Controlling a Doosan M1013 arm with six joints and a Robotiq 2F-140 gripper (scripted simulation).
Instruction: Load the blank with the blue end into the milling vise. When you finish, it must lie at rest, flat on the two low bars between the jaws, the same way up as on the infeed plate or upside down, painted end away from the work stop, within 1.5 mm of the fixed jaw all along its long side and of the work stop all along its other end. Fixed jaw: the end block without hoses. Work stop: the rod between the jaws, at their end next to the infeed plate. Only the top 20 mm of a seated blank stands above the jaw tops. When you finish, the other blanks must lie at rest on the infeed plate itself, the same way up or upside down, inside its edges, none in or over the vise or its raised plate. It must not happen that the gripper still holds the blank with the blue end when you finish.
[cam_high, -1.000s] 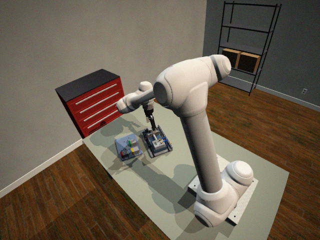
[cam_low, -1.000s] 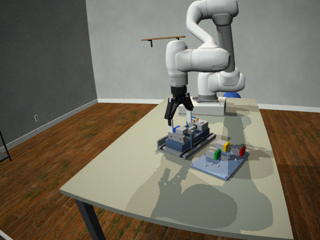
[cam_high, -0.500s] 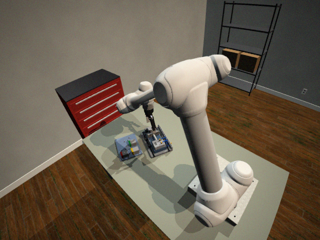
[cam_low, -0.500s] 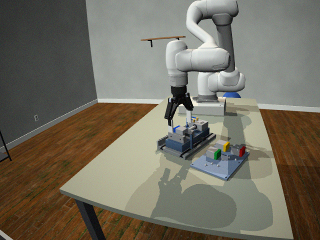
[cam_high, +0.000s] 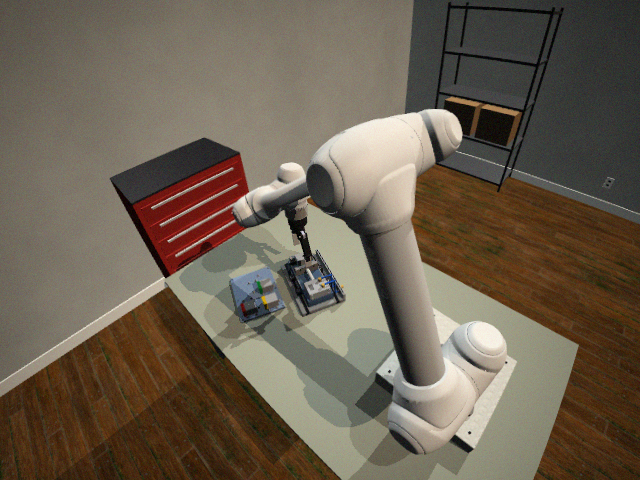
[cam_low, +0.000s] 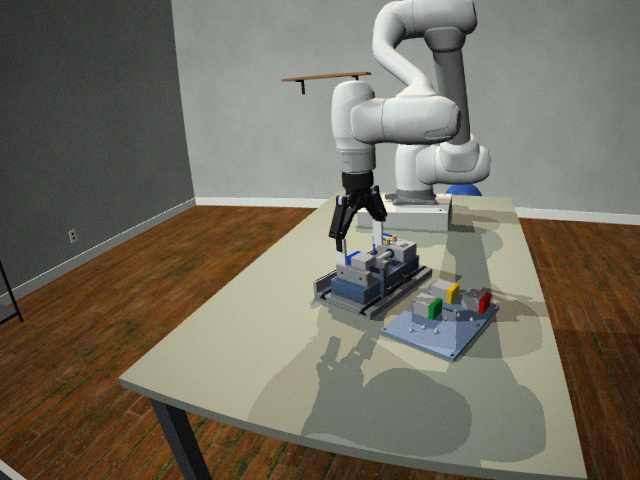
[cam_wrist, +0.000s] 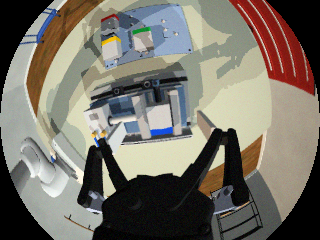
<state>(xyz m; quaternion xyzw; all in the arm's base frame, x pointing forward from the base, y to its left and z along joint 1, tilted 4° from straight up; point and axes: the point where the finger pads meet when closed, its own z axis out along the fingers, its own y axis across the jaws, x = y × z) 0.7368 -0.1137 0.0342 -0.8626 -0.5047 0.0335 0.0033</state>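
The blank with the blue end (cam_low: 366, 261) (cam_wrist: 160, 119) lies between the jaws of the milling vise (cam_low: 356, 290) (cam_high: 316, 291) (cam_wrist: 127, 108). Its blue end (cam_low: 354, 256) points away from the infeed plate (cam_low: 439, 338) (cam_high: 239, 285) (cam_wrist: 179, 27). My gripper (cam_low: 359, 248) (cam_high: 306, 249) (cam_wrist: 159, 122) is open. It hangs straight above the blank, with one finger on each side and nothing between them. Three other blanks lie on the infeed plate: a green-ended one (cam_low: 428, 306) (cam_wrist: 142, 39), a yellow-ended one (cam_low: 444, 290) (cam_wrist: 111, 47) and a red-ended one (cam_low: 476, 300) (cam_wrist: 108, 23).
The vise stands on a raised slotted plate (cam_low: 323, 289) on the table (cam_low: 258, 330). Hoses and yellow fittings (cam_low: 388, 238) sit on the jaw block nearer the arm's base (cam_low: 413, 217). A red tool cabinet (cam_high: 180, 201) stands beyond the table's far edge.
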